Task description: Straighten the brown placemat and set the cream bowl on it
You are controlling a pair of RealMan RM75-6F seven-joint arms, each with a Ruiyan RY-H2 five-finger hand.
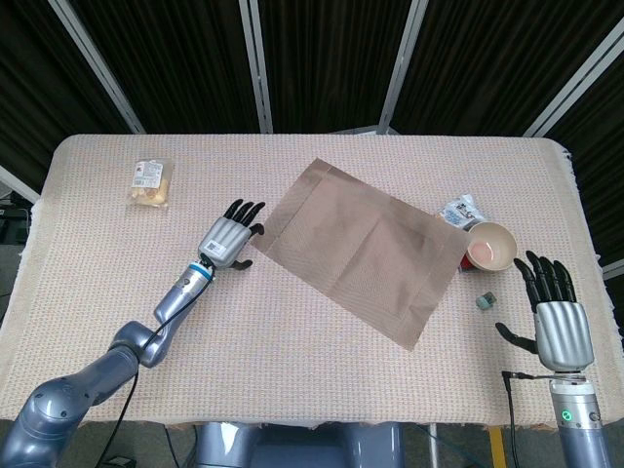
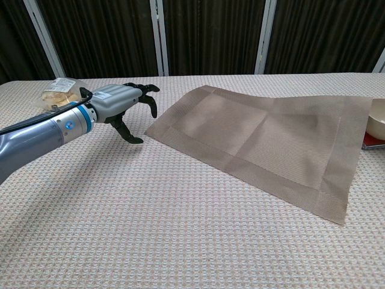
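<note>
The brown placemat [image 1: 361,246] [image 2: 271,138] lies skewed across the middle of the table, one corner pointing left. Its right edge rides up over the cream bowl [image 1: 490,246] [image 2: 377,119], which stands at the right. My left hand [image 1: 230,237] [image 2: 120,102] hovers just left of the mat's left corner, fingers spread, holding nothing. My right hand [image 1: 555,310] is raised at the right edge, below and right of the bowl, fingers spread and empty; the chest view does not show it.
A clear packet of snacks [image 1: 150,181] [image 2: 59,91] lies at the far left. A white wrapper [image 1: 458,211] sits beside the bowl, and a small grey-green object [image 1: 485,301] lies below it. The woven tablecloth [image 1: 292,351] covers the whole table.
</note>
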